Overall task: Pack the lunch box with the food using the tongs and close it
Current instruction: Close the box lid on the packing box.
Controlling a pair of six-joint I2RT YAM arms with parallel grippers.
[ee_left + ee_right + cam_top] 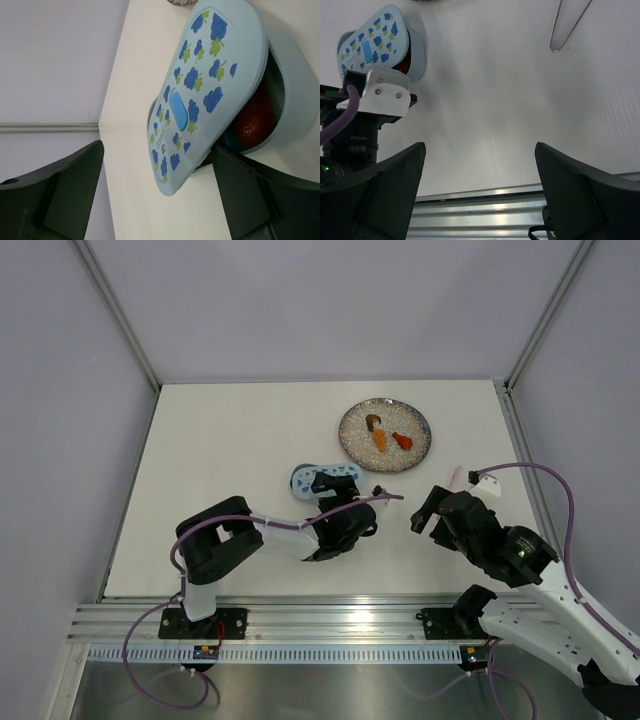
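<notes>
Lid (200,95) sits askew on lunch box (295,95), overhanging its rim; left gripper (157,146) spread wide astride it. Right gripper (480,150) gapes empty, well right; tongs (568,25) lie beside.

Lid (200,90): pale blue, printed with dark-blue berry clusters and green leaves, mid-blue oval tab at centre. Lunch box (300,100), right of my left-wrist view: same pale blue, plain. Food (255,122) inside it is glossy red-orange. Top view, upper centre: plate (347,440) grey speckled, the food on it orange, red, brown. Tongs (556,49) whitish. Table (230,460) white. My cable (350,107) purple.
</notes>
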